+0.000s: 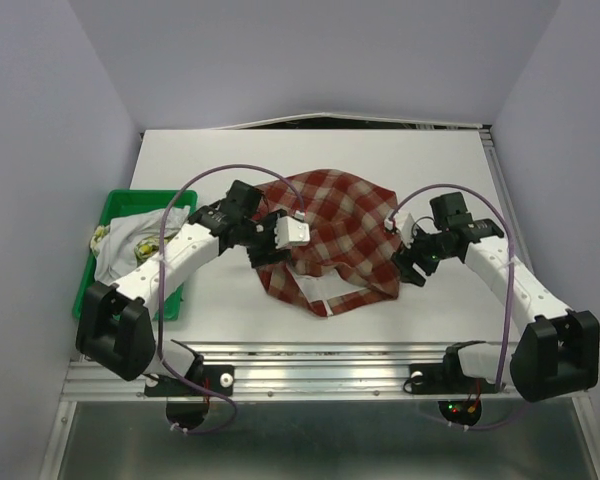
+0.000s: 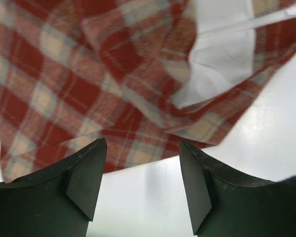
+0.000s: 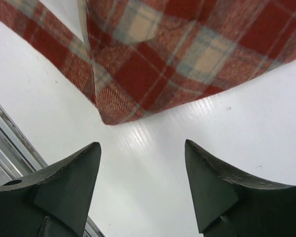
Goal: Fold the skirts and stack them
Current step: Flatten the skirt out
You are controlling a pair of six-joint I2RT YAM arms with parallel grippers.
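Green plastic tray (image 1: pixel 140 194) sits at the left edge of the table (image 1: pixel 380 160), and crumpled pale cloth fills it. Most of that is the white skirt (image 1: pixel 130 240), with a bit of the fruit-print skirt (image 1: pixel 102 238) showing yellow-green at the tray's left side. How the two lie on each other cannot be told. The left arm reaches over the near right part of the tray toward the middle of the table.

Left pincer (image 2: pixel 140 182) hovers at the left edge of the plaid skirt (image 1: pixel 330 225). Its fingers stand apart and the cloth's edge shows between the tips, not gripped.

The red-and-cream plaid skirt lies rumpled in the middle of the table between the two arms. It is spread wide, with its near hem turned up so that a white lining (image 2: pixel 212 69) shows.

Right pincer (image 3: pixel 143 182) is at the right edge of the same skirt — fingers likewise spread, nothing held. In the right wrist view a corner of the plaid rests on the table just past the fingertips, apart from them, and the metal rail (image 3: pixel 10 148) at the table's near edge shows at lower left.
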